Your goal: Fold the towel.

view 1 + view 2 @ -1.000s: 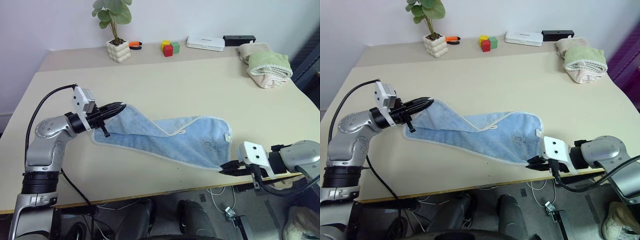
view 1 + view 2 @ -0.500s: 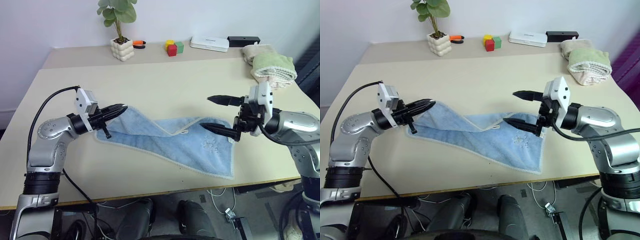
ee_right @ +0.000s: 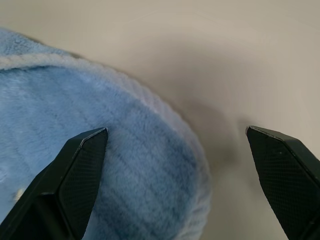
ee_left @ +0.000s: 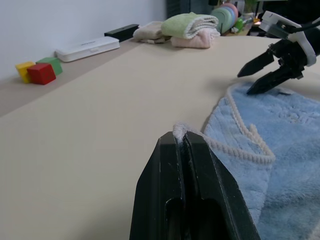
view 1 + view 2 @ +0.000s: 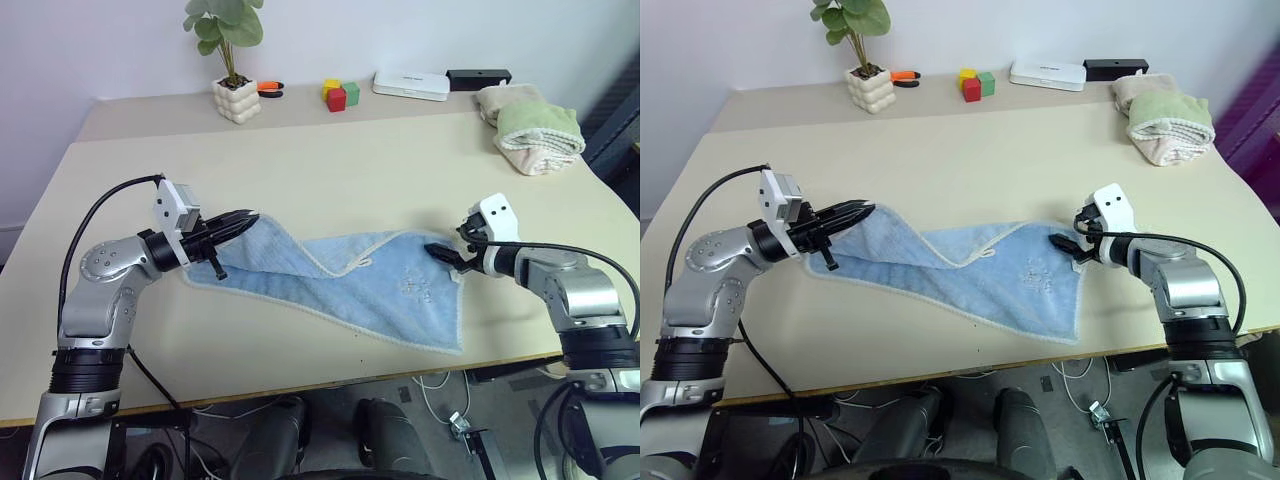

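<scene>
Centre of the head view: the towel (image 5: pixel 350 285) lies rumpled on the tabletop (image 5: pixel 330 170), its long axis running from mid-left down to lower right of the frame.
Left end effector (image 5: pixel 240 219): at mid-left of the head view, fingers pressed together on the towel's left corner, which it lifts well off the tabletop; in its wrist view the pale border sits pinched between the fingertips (image 4: pixel 176 145).
Right end effector (image 5: pixel 1068 248): at mid-right of the head view, jaws spread wide, pointing left at the towel's upper-right corner; it holds nothing.
Key relation: in the right wrist view the rounded corner lies between the two fingertips (image 3: pixel 92 142), one over the blue cloth and the other over bare tabletop; I cannot tell whether they touch the cloth.
Nearer arm: the right one is just at this free corner; the left one is well apart from it, at the far end of the long axis.
Next move, as I judge: close on that corner so both ends are held.
Surroundings: stacked towels (image 5: pixel 530 125) at upper right, coloured blocks (image 5: pixel 340 96), a white box (image 5: pixel 411 86) and a potted plant (image 5: pixel 232 60) along the top edge, all well apart from the towel.
Obstructions: nothing stands between either end effector and the cloth.
</scene>
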{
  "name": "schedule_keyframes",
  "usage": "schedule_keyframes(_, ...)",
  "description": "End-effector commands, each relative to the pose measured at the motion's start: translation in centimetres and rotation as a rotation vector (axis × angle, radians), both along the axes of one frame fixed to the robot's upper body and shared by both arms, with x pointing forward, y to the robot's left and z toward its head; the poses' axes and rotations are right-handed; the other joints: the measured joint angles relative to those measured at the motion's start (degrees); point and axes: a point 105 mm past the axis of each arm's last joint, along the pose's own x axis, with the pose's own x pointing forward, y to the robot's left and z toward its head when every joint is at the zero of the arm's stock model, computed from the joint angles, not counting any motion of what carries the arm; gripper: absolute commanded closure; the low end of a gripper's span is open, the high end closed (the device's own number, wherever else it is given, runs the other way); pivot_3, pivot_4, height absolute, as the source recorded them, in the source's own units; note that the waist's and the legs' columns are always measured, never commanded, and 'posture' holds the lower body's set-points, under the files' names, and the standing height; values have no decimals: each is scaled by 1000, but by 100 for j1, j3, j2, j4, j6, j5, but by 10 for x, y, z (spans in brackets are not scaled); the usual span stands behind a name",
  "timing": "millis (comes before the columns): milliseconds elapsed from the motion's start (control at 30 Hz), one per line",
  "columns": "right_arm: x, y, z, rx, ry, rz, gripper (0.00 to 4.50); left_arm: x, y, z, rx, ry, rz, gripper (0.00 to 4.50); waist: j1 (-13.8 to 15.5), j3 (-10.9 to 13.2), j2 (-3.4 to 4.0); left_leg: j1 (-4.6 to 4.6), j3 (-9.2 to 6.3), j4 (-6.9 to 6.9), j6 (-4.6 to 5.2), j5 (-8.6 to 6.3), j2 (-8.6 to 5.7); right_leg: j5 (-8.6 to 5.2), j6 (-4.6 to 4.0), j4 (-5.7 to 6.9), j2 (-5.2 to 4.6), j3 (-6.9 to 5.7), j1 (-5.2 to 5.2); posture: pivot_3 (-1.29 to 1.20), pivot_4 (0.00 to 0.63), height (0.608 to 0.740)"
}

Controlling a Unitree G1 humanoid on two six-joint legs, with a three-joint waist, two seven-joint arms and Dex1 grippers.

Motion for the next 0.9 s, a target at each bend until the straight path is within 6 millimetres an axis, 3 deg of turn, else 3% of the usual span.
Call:
schedule_keyframes(33, -3, 1, 2, 29, 25, -2, 249, 0, -5, 10, 8, -45, -17, 4500, 1, 0, 0, 0, 0, 0, 0, 0, 0, 0, 0, 0, 0, 0, 0, 0, 150, 740)
schedule_keyframes(133, -3, 2, -1, 43, 41, -24, 1302, 0, -5, 10, 11, -45, -18, 4500, 2, -1, -1, 0, -1, 3, -1, -1, 0, 0, 0, 0, 0, -2, 3, 0, 150, 740)
schedule_keyframes(333, 5, 0, 10, 76, -17, -58, 4321, 1, -4, 10, 14, -48, -16, 4500, -11, -1, -1, 1, -1, 4, -1, -1, 0, 0, 1, 0, 0, -1, 3, 0, 150, 740)
schedule_keyframes(533, 16, 4, 29, 71, -137, -44, 4424, 19, 4, 6, 4, -68, 88, 4500, -1, 0, 0, 1, 0, 6, -1, -1, 0, 1, 0, 0, 0, -1, 4, 0, 150, 740)
schedule_keyframes(667, 44, 11, 54, 23, -293, -36, 4424, 65, 29, 10, 2, -143, 324, 4500, 2, 0, 0, 1, 0, 12, -5, 2, 0, 11, 8, 1, 4, -4, 4, 0, 150, 740)
schedule_keyframes(733, 64, 23, 71, -10, -379, -12, 4424, 94, 44, 25, -52, -137, 449, 4500, 1, 2, -3, 1, -1, 13, -14, 7, 0, 23, 8, -2, 10, -9, 5, 0, 150, 740)
schedule_keyframes(833, 92, 31, 96, -116, -492, -36, 4424, 118, 54, 55, -9, -219, 557, 4500, -51, 3, -7, 0, 0, 17, -6, 16, -1, 30, 15, -4, 13, -12, 5, 0, 150, 740)
schedule_keyframes(900, 106, 43, 145, -155, -652, -65, 4424, 127, 59, 99, 10, -330, 623, 4500, -134, 13, -16, -1, 1, 16, -22, 27, -3, 32, 18, 0, 10, -12, 2, 0, 150, 740)
